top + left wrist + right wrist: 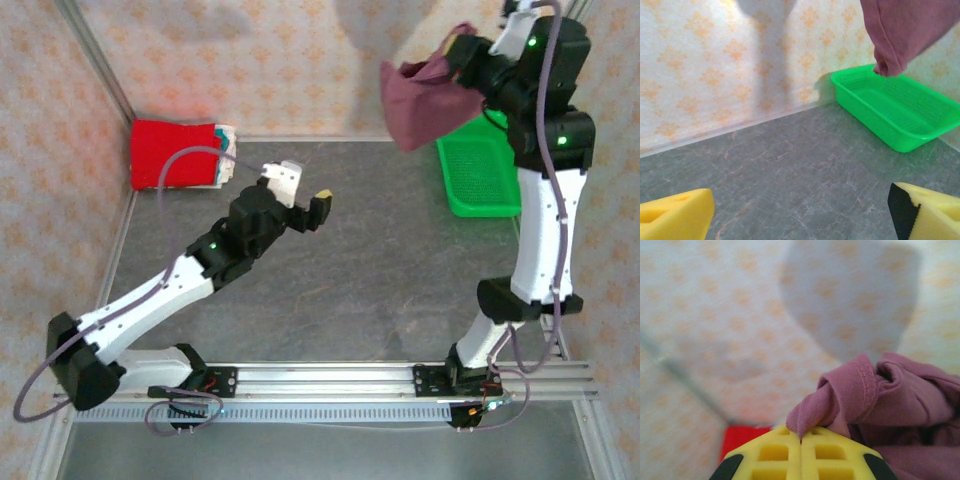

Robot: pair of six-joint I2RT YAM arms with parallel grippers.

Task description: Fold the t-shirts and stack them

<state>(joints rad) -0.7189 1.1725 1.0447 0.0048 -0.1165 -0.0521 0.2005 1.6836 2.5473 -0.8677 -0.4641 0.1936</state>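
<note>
A maroon t-shirt (pixel 425 100) hangs bunched in the air above the table's back right, pinched at a hem by my right gripper (pixel 462 45), which is shut on it. In the right wrist view the yellow jaws of the right gripper (pixel 801 441) press together on a fold of the maroon cloth (pixel 865 390). The shirt's lower edge (pixel 900 35) dangles to the left of the green basket. A stack of folded shirts with a bright red one (pixel 172 152) on top lies at the back left corner. My left gripper (pixel 298 196) hovers open over mid-table, its yellow fingertips (pixel 675 217) far apart with nothing between them.
A green plastic basket (pixel 482 170) sits at the back right against the wall, also in the left wrist view (pixel 900 112). Patterned walls close off the back and left. The grey marbled tabletop (pixel 350 280) lies bare between the arms.
</note>
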